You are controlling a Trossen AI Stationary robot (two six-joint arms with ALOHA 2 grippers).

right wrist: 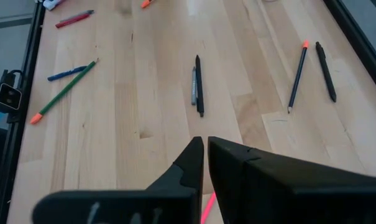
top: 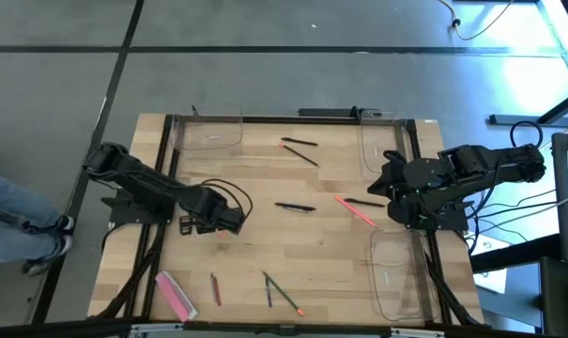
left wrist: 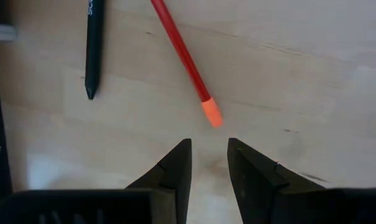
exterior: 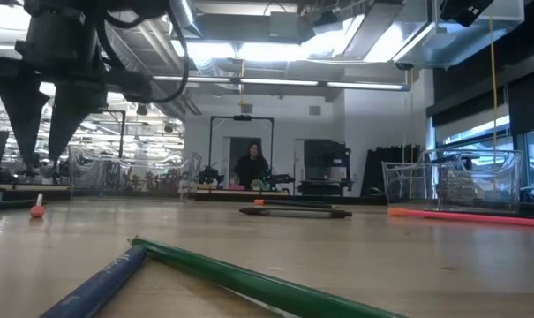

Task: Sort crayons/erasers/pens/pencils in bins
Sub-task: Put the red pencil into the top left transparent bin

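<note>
Tabletop (top: 321, 235) — crayon (top: 356, 210) diagonal

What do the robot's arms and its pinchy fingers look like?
Both arms are black and chunky, built from jointed segments. The left arm has a thin black cable looping beside its gripper. The right arm trails cables behind it. Each gripper ends in two dark, wedge-shaped pointed fingers.
</note>
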